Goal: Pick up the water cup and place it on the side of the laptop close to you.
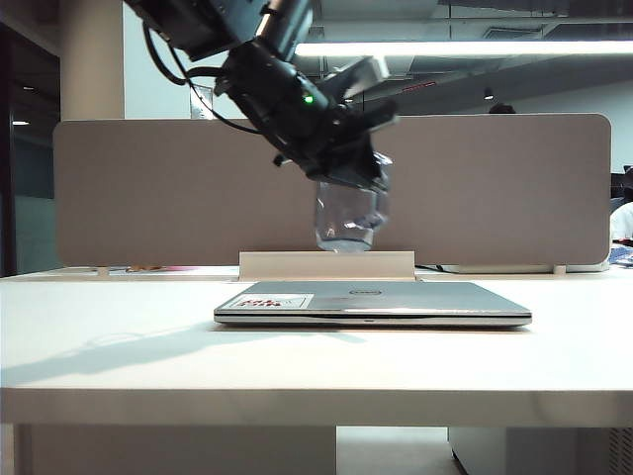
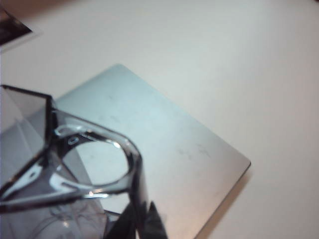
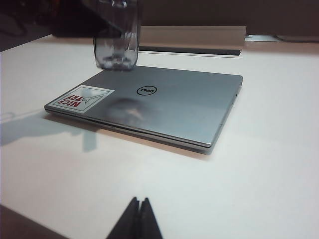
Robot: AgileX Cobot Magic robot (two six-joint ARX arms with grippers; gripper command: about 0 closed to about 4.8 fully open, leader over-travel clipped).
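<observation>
The water cup (image 1: 345, 220) is a clear grey-blue tinted cup that hangs in the air above the back of the closed silver laptop (image 1: 371, 302). My left gripper (image 1: 358, 180) reaches down from the upper left and is shut on the cup's handle. In the left wrist view the cup's handle (image 2: 102, 164) fills the near field, the dark fingertips of the left gripper (image 2: 144, 219) pinch it, and the laptop (image 2: 164, 144) lies below. My right gripper (image 3: 139, 201) is shut and empty, low over the table in front of the laptop (image 3: 164, 107), with the cup (image 3: 116, 42) hanging beyond.
The laptop lies on a white table (image 1: 119, 356), with a white-and-red sticker (image 1: 272, 300) at its front left corner. A low cream strip (image 1: 326, 265) stands just behind it, and a tall beige partition (image 1: 514, 188) closes off the back.
</observation>
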